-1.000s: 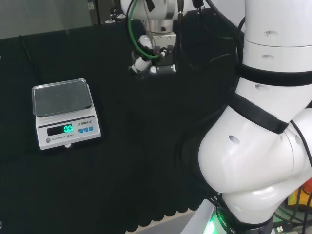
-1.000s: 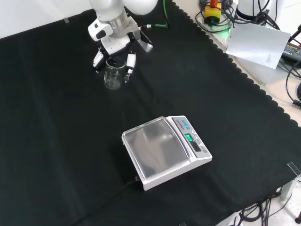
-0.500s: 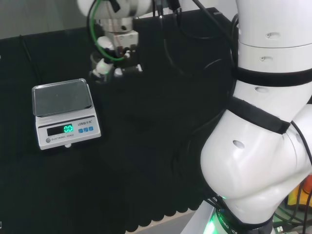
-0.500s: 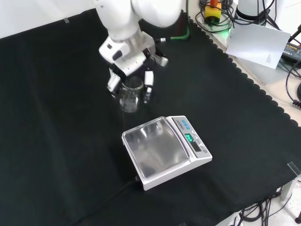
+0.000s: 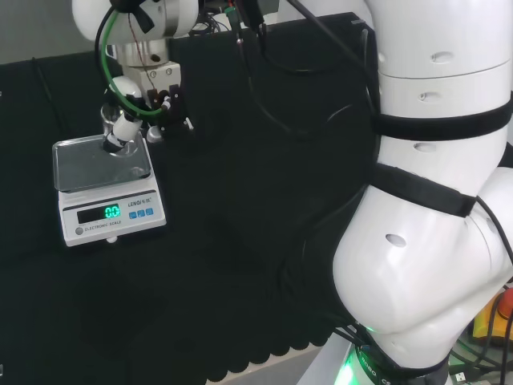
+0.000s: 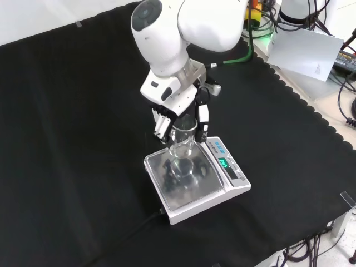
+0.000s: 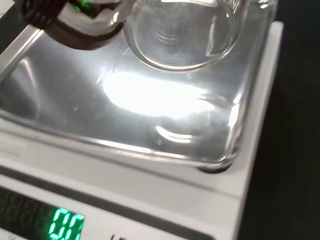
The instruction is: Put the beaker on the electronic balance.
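The hand (image 6: 179,109) has its fingers curled round the clear beaker (image 6: 182,151), holding it upright over the steel pan of the electronic balance (image 6: 196,179); whether it touches is unclear.

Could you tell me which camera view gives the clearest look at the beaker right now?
The front view: the whole beaker shows there, upright above the balance's pan, with the hand curled round its top. The wrist view gives its clear base close up. In the head view, the hand mostly covers it.
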